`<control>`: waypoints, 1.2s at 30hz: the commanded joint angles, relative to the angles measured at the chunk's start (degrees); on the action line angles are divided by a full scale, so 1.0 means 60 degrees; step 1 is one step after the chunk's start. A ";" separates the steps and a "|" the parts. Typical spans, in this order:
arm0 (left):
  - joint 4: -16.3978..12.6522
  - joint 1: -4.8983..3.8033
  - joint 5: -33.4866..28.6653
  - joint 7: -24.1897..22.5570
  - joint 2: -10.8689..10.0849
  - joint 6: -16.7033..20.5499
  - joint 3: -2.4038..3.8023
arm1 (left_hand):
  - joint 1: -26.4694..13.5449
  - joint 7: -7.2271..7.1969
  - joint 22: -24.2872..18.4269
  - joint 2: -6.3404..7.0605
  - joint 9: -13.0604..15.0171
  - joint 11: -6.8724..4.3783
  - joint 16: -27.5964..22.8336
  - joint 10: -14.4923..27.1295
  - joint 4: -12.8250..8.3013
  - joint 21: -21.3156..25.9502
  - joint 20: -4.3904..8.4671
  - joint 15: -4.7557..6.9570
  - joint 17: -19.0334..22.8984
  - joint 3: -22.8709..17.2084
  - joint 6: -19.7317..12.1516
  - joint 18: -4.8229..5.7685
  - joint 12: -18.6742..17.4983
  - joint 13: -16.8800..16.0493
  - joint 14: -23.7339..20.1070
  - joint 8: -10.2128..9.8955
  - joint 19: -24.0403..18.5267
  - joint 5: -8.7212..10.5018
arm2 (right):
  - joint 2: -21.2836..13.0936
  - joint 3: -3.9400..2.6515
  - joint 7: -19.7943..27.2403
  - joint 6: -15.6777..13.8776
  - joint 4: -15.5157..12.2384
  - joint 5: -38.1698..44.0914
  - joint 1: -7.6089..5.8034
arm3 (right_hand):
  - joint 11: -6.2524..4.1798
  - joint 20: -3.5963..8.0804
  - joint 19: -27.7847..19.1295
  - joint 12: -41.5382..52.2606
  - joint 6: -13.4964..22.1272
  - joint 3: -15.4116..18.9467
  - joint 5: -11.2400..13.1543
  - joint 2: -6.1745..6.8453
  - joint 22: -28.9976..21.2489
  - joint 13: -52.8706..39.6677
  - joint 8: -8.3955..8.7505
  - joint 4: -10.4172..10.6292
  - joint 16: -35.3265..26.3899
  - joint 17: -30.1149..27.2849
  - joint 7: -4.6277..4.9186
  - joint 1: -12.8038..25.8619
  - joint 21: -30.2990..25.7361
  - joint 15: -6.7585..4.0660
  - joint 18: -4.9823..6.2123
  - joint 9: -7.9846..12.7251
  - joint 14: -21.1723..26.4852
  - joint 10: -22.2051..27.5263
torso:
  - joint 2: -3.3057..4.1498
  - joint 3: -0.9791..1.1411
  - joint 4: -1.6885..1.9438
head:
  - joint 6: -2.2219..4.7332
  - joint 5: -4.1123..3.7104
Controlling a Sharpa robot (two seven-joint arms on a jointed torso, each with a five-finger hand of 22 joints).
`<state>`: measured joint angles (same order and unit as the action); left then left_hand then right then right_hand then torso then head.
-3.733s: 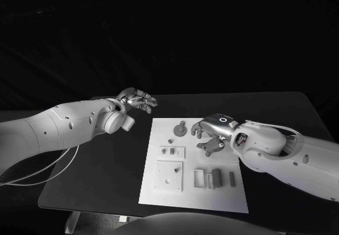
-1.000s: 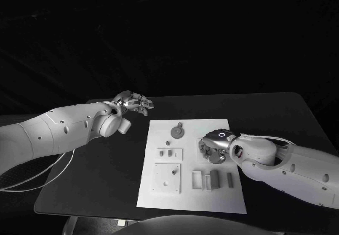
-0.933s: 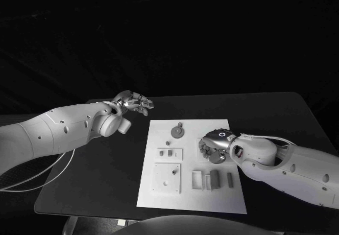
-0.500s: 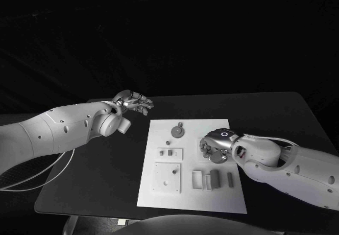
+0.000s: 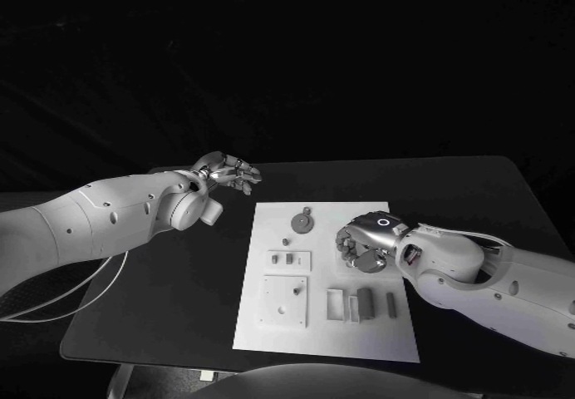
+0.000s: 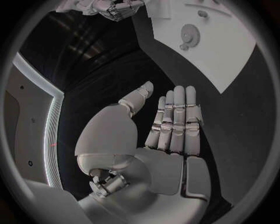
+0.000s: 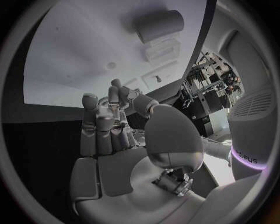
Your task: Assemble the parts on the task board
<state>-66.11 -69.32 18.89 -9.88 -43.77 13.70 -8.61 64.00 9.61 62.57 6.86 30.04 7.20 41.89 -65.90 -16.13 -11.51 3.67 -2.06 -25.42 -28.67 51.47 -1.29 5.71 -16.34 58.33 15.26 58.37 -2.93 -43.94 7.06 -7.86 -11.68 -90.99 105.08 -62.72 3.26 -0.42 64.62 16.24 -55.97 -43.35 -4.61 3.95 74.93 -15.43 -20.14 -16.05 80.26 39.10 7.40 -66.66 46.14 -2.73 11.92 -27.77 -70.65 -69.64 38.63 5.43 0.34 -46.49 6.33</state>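
The white task board (image 5: 270,332) lies in the middle of the black table. A grey gear (image 5: 302,223) sits near its far edge. My right hand (image 5: 361,248) hovers over the board's right middle, fingers curled in against the thumb around a round grey part (image 5: 366,263). The right wrist view shows those fingers (image 7: 111,105) curled, above the board (image 7: 76,51) and a dark stubby part (image 7: 158,24). My left hand (image 5: 228,173) hangs over bare table off the board's far left corner. In the left wrist view it (image 6: 169,126) is flat and holds nothing.
Nearer me the board carries a small plate with pegs (image 5: 289,259), a square plate (image 5: 285,301) and upright blocks (image 5: 364,302). The left wrist view also shows the board (image 6: 221,56), the gear (image 6: 189,33) and my right hand (image 6: 114,8).
Since the earliest frame my right hand has closed its fingers and come nearer to me over the board; in the last half second it lifted slightly. The left hand has stayed put.
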 commanded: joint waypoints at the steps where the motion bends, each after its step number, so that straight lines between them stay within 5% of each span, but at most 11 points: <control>1: -0.0010 -0.0011 0.0023 -0.0090 0.0014 0.0017 0.0005 | 0.0048 0.0011 0.0016 0.0016 -0.0011 0.0009 -0.0056 0.0062 0.0037 0.0046 -0.0008 0.0009 -0.0017 -0.0020 -0.0075 -0.0183 -0.0005 0.0014 0.0090 0.0028 0.0083 0.0001 | 0.0054 -0.0016 0.0038 -0.0362 -0.0148 0.0334 0.0005 | -0.0012 0.0017 0.0066 0.0037 -0.0404 -0.0083 -0.0017 0.0069 0.0186 -0.0018 -0.0133 0.0004 -0.0012 0.0015 -0.0127 0.0023 0.0052 -0.0055 0.0513 -0.0116 -0.0040 -0.0091 | -0.0001 0.0005 0.0010 | -0.0018 0.0050; 6: 0.0003 -0.0010 0.0024 -0.0102 0.0018 0.0049 0.0005 | 0.0050 0.0011 0.0018 0.0014 -0.0012 0.0009 -0.0058 0.0063 0.0037 0.0046 -0.0007 0.0009 -0.0023 -0.0022 -0.0075 -0.0183 -0.0004 0.0015 0.0092 0.0028 0.0085 0.0001 | 0.0225 -0.0026 0.0114 -0.0409 -0.0485 0.0366 0.0007 | -0.0018 0.0025 0.0081 0.0038 -0.0416 -0.0097 -0.0017 0.0085 0.0186 -0.0024 -0.0135 0.0003 -0.0010 0.0018 -0.0132 0.0020 0.0059 -0.0062 0.0513 -0.0121 -0.0053 -0.0102 | -0.0004 0.0007 0.0005 | -0.0032 0.0105; 15: 0.0051 -0.0010 0.0024 -0.0113 0.0155 0.0078 0.0006 | 0.0050 0.0012 0.0021 0.0013 -0.0015 0.0010 -0.0065 0.0064 0.0037 0.0048 -0.0007 0.0010 -0.0035 -0.0025 -0.0077 -0.0183 -0.0001 0.0017 0.0096 0.0030 0.0089 0.0001 | 0.1072 0.0003 0.0315 -0.0200 -0.0721 0.0240 0.0008 | -0.0021 0.0030 0.0090 0.0035 -0.0420 -0.0107 -0.0016 0.0089 0.0184 -0.0027 -0.0134 0.0008 -0.0013 0.0018 -0.0133 0.0025 0.0062 -0.0066 0.0513 -0.0122 -0.0061 -0.0106 | -0.0015 -0.0032 -0.0009 | -0.0103 0.0425; 19: 0.0105 -0.0010 0.0024 -0.0117 0.0264 0.0075 0.0008 | 0.0049 0.0012 0.0022 0.0013 -0.0015 0.0010 -0.0068 0.0065 0.0038 0.0049 -0.0007 0.0010 -0.0040 -0.0026 -0.0077 -0.0183 0.0000 0.0019 0.0098 0.0031 0.0091 0.0001 | 0.1582 0.0163 0.0425 -0.0104 -0.0606 0.0135 0.0057 | -0.0021 0.0032 0.0092 0.0033 -0.0419 -0.0112 -0.0016 0.0082 0.0183 -0.0028 -0.0131 0.0011 -0.0015 0.0018 -0.0132 0.0029 0.0061 -0.0066 0.0513 -0.0122 -0.0062 -0.0106 | 0.0003 -0.0032 0.0023 | -0.0125 0.0508; 27: 0.0167 -0.0011 0.0024 -0.0105 0.0364 0.0053 0.0008 | 0.0049 0.0012 0.0024 0.0014 -0.0017 0.0010 -0.0073 0.0067 0.0037 0.0051 -0.0007 0.0010 -0.0048 -0.0027 -0.0078 -0.0183 0.0002 0.0020 0.0099 0.0032 0.0091 0.0001 | 0.2191 0.0261 0.0506 0.0071 -0.0388 0.0108 0.0557 | -0.0020 0.0033 0.0090 0.0023 -0.0410 -0.0120 -0.0015 0.0062 0.0180 -0.0029 -0.0122 0.0011 -0.0024 0.0016 -0.0129 0.0042 0.0057 -0.0066 0.0513 -0.0122 -0.0060 -0.0101 | 0.0004 -0.0031 0.0026 | -0.0240 0.0677; 33: 0.0182 -0.0011 0.0024 -0.0100 0.0416 0.0021 0.0008 | 0.0049 0.0012 0.0026 0.0013 -0.0018 0.0010 -0.0079 0.0067 0.0037 0.0053 -0.0007 0.0010 -0.0056 -0.0029 -0.0078 -0.0182 0.0004 0.0022 0.0100 0.0034 0.0092 0.0001 | 0.2449 0.0587 0.0583 0.0239 -0.0072 0.0105 0.0651 | -0.0019 0.0034 0.0084 0.0015 -0.0402 -0.0126 -0.0014 0.0042 0.0178 -0.0030 -0.0114 0.0003 -0.0032 0.0016 -0.0126 0.0055 0.0051 -0.0065 0.0513 -0.0122 -0.0056 -0.0096 | 0.0003 -0.0025 0.0017 | -0.0331 0.0799; 36: 0.0187 -0.0011 0.0024 -0.0099 0.0434 0.0003 0.0008 | 0.0048 0.0012 0.0027 0.0010 -0.0019 0.0010 -0.0082 0.0067 0.0039 0.0054 -0.0007 0.0010 -0.0060 -0.0030 -0.0077 -0.0182 0.0005 0.0023 0.0100 0.0036 0.0093 0.0001 | 0.2518 0.0661 0.0612 0.0299 0.0063 0.0086 0.0732 | -0.0017 0.0034 0.0081 0.0010 -0.0399 -0.0127 -0.0013 0.0024 0.0178 -0.0031 -0.0110 -0.0002 -0.0036 0.0016 -0.0124 0.0066 0.0048 -0.0064 0.0513 -0.0122 -0.0053 -0.0094 | 0.0003 -0.0019 0.0016 | -0.0403 0.0856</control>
<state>-64.95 -69.32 18.92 -9.96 -41.32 13.88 -8.60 64.00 9.61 62.66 6.86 29.99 7.20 41.67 -65.90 -16.13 -11.51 3.67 -1.92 -25.70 -28.67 51.47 -1.78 5.71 -16.30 58.46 15.26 58.37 -2.93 -29.00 10.99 -5.23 -11.56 -90.87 105.62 -58.51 3.05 -0.52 64.91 16.43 -56.17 -43.65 -4.60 4.40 74.93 -15.68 -20.14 -16.06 80.26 39.12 7.20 -66.21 46.13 -2.72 11.92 -27.78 -71.02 -69.84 38.64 5.27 0.46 -48.54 11.17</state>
